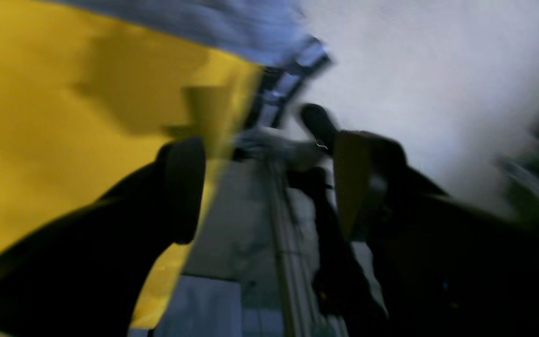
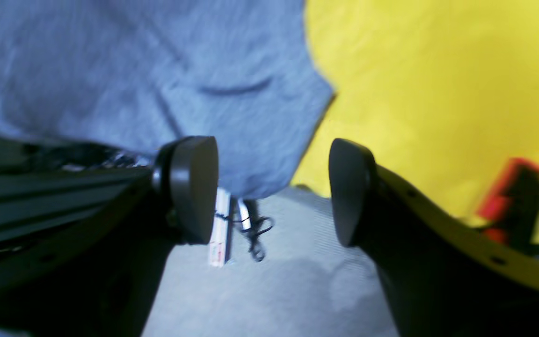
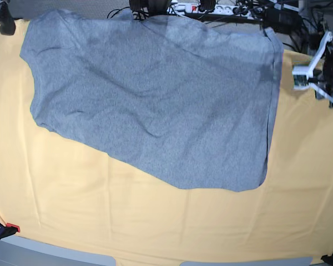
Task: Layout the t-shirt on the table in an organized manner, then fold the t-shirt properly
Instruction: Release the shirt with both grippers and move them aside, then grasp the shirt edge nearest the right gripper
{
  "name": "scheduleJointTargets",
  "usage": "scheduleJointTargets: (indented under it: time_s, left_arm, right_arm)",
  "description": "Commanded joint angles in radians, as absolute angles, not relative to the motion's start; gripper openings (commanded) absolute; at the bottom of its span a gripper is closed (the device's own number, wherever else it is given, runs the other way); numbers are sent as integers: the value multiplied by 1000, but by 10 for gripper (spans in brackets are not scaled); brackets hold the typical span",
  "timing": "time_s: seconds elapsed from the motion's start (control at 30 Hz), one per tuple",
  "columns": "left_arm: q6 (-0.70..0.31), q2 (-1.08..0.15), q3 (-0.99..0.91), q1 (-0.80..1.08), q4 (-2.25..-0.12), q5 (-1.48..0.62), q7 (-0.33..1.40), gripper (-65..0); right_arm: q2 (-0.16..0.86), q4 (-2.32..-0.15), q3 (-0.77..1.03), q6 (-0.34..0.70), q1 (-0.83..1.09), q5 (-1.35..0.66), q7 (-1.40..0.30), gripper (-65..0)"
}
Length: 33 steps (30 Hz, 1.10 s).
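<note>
A: Yellow-orange cloth covers the table [image 3: 155,233] nearly edge to edge in the base view; cables and a power strip [image 3: 183,8] crowd the far rim.

B: Start at the hands. Right hand [image 2: 273,189]?

A: Right wrist view: both dark pads stand wide apart, nothing between them. One pad [image 2: 193,187] sits in front of grey fabric, the other [image 2: 351,189] in front of yellow cloth. Jaws spread, no grip.

B: Left hand [image 1: 269,187]?

A: Left wrist view is badly smeared. Two dark fingers, a clear gap between them, empty. Spread as well. Beyond the gap, pale floor and some blurred frame; cannot make out more.

B: The t-shirt [image 3: 155,105]?

A: Base view alone shows it whole: lying spread on the far half of the table, plain grey side up, tilted, one lower corner reaching toward the table's middle on the view's right. Creases run across it. Its top edge reaches the table's far rim.

B: And from the wrists?

A: Only fragments. Right wrist view gives a hanging corner of the t-shirt [image 2: 157,84] over the table edge, with grey floor below. Left wrist view shows a strip of grey fabric [image 1: 204,23] at the top, above yellow cloth [image 1: 40,140].

B: Anything only the base sees?

A: A white arm segment [image 3: 316,61] at the right edge, and a red-tipped clamp [image 3: 3,228] at the near left corner.
</note>
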State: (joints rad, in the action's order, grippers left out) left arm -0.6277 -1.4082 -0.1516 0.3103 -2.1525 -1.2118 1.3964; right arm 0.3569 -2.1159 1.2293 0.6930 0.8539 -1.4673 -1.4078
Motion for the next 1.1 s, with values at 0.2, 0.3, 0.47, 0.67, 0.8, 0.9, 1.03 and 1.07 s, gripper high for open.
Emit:
scheduleJointTargets:
  time_s: [0.2, 0.3, 0.47, 0.67, 0.8, 0.9, 1.03, 1.07]
  left_arm:
    - [-512, -1249, -161, 63, -2092, -967, 1307, -217]
    - [-456, -1165, -162, -30, -2003, -871, 1245, -217]
    - [-406, -1025, -167, -181, -1820, -810, 1225, -217]
    - [-434, -908, -173, -292, -1599, -884, 1227, -218]
    - [-459, -858, -173, -331, -1529, -939, 1228, -217]
    - [-479, -840, -173, -331, -1520, -964, 1227, -217]
    - [-482, -833, -173, -330, -1520, -979, 1227, -217]
    - [-482, -833, -173, -330, -1520, -978, 1227, -217]
  right_arm:
    - [371, -2127, 1244, 698, 771, -1484, -1396, -260]
    - [371, -2127, 1244, 698, 744, -1484, -1396, -260]
    - [371, -2127, 1243, 698, 692, -1484, -1396, -260]
    - [372, -2125, 1153, 698, 556, -1484, -1396, -260]
    - [372, -2124, 1004, 698, 453, -1358, -1271, -260]
    - [371, -2124, 887, 698, 382, -1164, -1168, -260]
    - [371, -2112, 739, 674, 292, -986, -1072, -260]
    - [371, -2095, 705, 673, 273, -965, -1071, -260]
